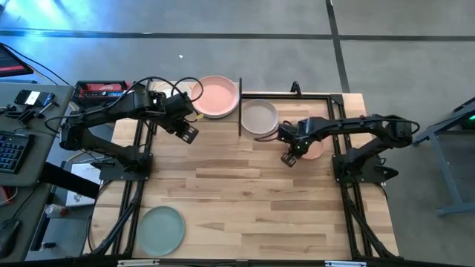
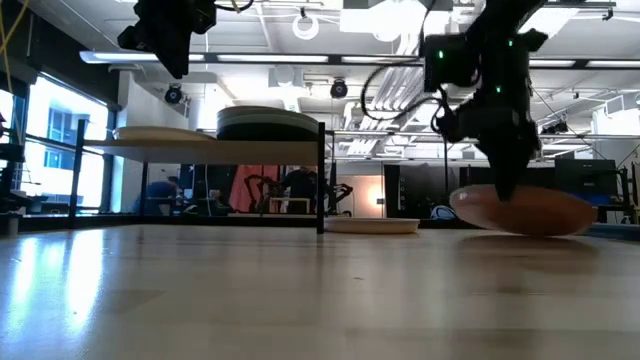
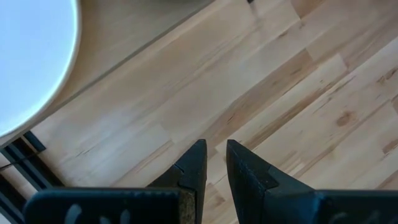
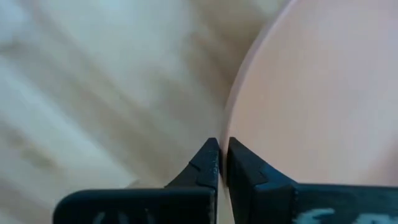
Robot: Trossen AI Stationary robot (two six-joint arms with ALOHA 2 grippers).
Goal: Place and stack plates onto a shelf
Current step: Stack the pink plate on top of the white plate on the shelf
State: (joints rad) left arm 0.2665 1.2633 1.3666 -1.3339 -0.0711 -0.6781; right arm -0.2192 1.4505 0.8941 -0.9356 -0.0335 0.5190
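— Pincer on the right arm (image 1: 289, 157): where is it, and what is it doing?

— Seen from above, it sits at about three o'clock from the tabletop's (image 1: 252, 193) middle, low over the wood. Its wrist camera shows the two fingers (image 4: 208, 163) pinched together on the rim of a pink plate (image 4: 317, 93). In the level view that plate (image 2: 525, 211) sits tilted, one edge raised under the pincer (image 2: 507, 190).

— And the left pincer (image 1: 188, 133)?

— Up at roughly eleven o'clock, hanging in the air just in front of the shelf (image 1: 215, 81). Its fingers (image 3: 194, 167) stand a narrow gap apart with nothing between them, only bare wood below.

— Where are the other plates?

— On the shelf, at about twelve o'clock, a terracotta plate (image 1: 218, 96) lies topmost from above; the level view shows a dark-edged stack (image 2: 268, 123) at the board's right end and a pale plate (image 2: 165, 133) to its left. A beige-grey plate (image 1: 259, 117) lies flat on the tabletop just to the right of the shelf's black upright (image 2: 321, 178), between the shelf and the right pincer. A sage green plate (image 1: 160, 230) lies well apart from all that, near the tabletop's front edge at around seven o'clock.

— Is the pink plate touching the beige-grey one?

— No; the level view shows a space between them.
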